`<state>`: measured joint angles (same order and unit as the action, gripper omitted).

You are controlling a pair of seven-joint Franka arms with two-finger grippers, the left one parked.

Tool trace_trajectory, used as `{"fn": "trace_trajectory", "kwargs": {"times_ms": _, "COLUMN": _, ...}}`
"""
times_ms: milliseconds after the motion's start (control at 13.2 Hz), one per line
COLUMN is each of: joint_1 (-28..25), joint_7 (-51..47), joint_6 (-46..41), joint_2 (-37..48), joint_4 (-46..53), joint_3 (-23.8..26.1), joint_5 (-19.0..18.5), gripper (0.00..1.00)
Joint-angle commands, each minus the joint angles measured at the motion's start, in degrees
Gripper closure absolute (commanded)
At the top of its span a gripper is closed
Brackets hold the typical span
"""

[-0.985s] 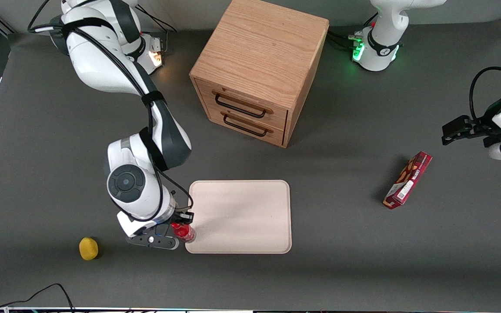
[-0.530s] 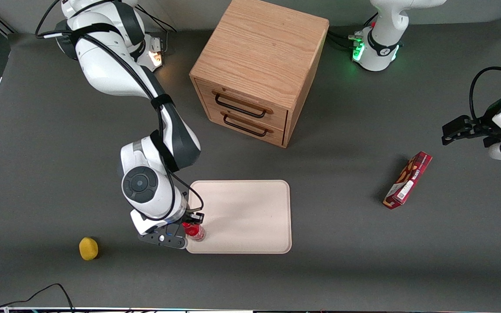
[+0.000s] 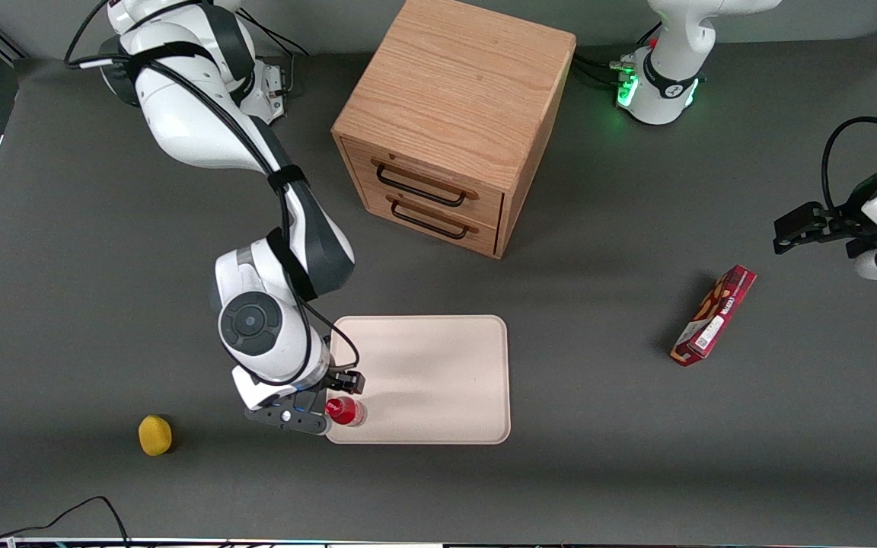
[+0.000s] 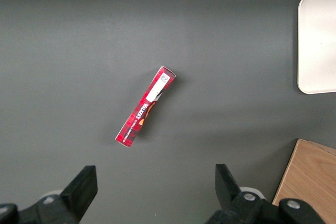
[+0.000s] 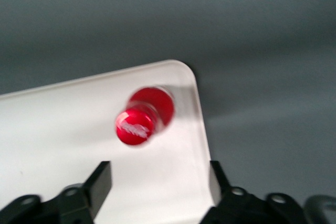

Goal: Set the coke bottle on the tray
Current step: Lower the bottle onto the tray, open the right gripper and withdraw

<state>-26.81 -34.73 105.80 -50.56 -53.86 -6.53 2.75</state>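
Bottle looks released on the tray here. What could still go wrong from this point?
1. The coke bottle stands upright right by the tray's corner rim, so a small nudge could tip it onto the table.
2. The gripper is open and close beside the bottle; a sideways retreat could clip its cap with the fingers.

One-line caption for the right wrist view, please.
Gripper open above the coke bottle, which stands near a corner of the tray.
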Motion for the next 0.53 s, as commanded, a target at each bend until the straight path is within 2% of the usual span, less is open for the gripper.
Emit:
{"fn": "trace_trajectory", "kwargs": {"times_ms": 0, "joint_1": 1.5, "joint_7": 4.6, "joint_6": -3.5, "joint_2": 18.5, "joint_4": -18.4, "joint_3": -0.1, "joint_5": 1.0, "gripper": 0.00}}
{"fn": "trace_trajectory", "kwargs": {"times_ms": 227, "joint_1": 5.0, "joint_7": 11.3, "joint_6": -3.6, "joint_2": 40.7, "joint_4": -40.2, "joint_3": -0.1, "joint_5": 0.9, "gripper": 0.00}}
{"fn": "trace_trajectory", "kwargs": {"times_ms": 455, "joint_1": 10.4, "joint_7": 15.6, "joint_6": -3.8, "joint_2": 55.0, "joint_4": -52.2, "joint_3": 1.9, "joint_5": -0.2, "gripper": 0.00}}
